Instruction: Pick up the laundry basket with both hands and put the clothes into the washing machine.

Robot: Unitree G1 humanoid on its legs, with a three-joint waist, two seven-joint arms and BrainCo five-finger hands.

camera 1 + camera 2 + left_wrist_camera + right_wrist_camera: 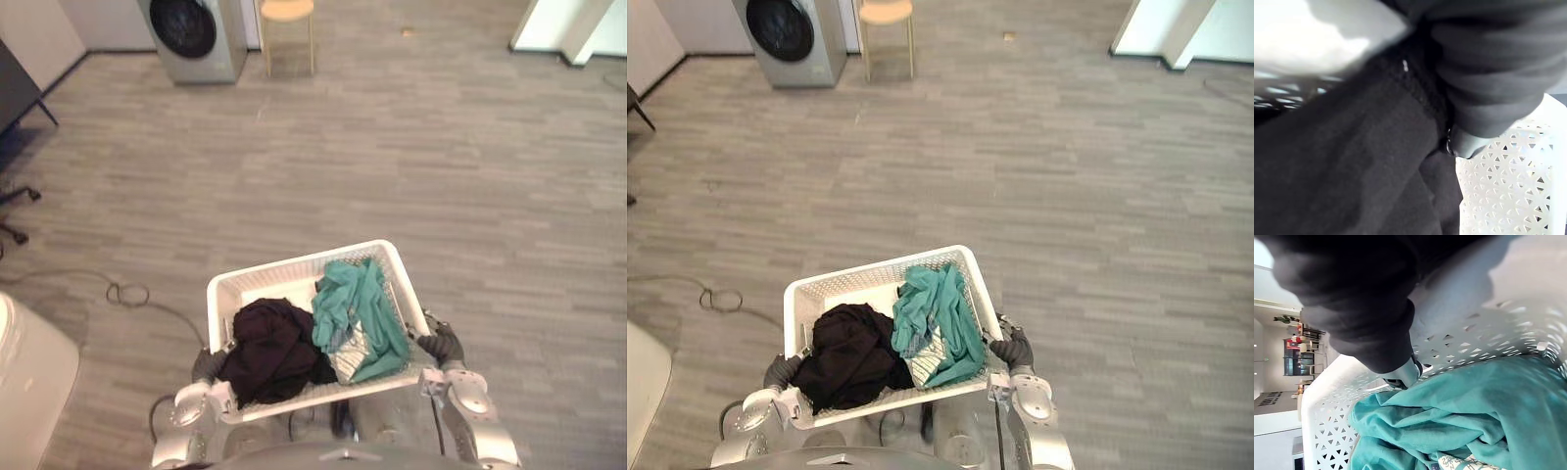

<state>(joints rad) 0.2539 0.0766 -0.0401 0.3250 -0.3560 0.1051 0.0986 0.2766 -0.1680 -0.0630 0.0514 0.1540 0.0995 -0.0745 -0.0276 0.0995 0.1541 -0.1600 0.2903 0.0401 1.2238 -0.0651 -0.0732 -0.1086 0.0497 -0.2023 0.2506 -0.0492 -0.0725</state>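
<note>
Laundry basket [294, 266] hangs above the floor between the left hand [208, 364] and right hand [443, 345], each seemingly clamped on a side rim, thumb hooked inside. The washing machine [196, 34] stands well apart across the room. On the walk, a slipping grip could tilt the basket and spill the black garment [274, 348] or teal garment [358, 304].

The laundry basket [284, 266] is smooth white plastic with lattice-pierced walls. In it lie a matt black cloth [274, 348] and a creased teal cloth [358, 308]. The floor [441, 157] is matt grey wood-look planking. The washing machine [230, 39] has a silver-grey casing and a dark glossy door. The stool [287, 10] has a pale wooden seat.
</note>
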